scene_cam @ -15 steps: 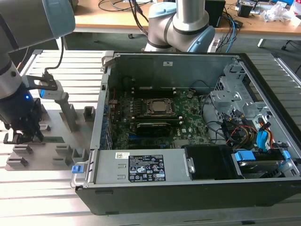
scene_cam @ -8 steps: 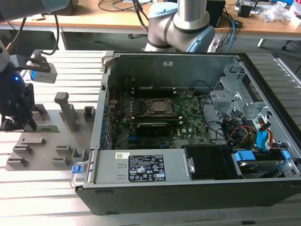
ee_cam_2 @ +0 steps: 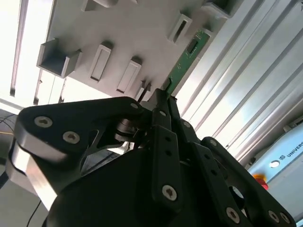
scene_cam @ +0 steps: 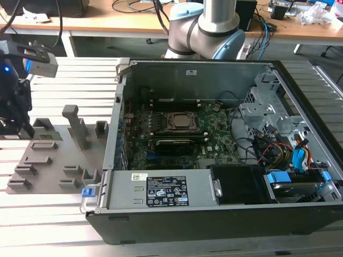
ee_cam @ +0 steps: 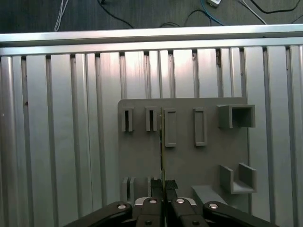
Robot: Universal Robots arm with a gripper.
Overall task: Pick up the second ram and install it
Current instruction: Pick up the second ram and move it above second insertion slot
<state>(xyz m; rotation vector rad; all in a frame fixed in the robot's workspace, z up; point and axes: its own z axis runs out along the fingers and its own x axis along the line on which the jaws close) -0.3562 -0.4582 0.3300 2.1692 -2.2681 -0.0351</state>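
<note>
The ram [ee_cam_2: 185, 61] was pinched near the middle by the gripper [ee_cam_2: 162, 97], edge-on and reaching out on both sides of the fingers, over the grey holder plate [ee_cam: 189, 161], well apart from the open case [scene_cam: 203, 214]. That grip presumably left its long edges free for seating.

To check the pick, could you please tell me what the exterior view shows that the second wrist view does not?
The exterior view offers the open computer case with its motherboard and processor. The second wrist view offers the second ram, a green stick clamped in the gripper. Both share the grey holder plate.
</note>
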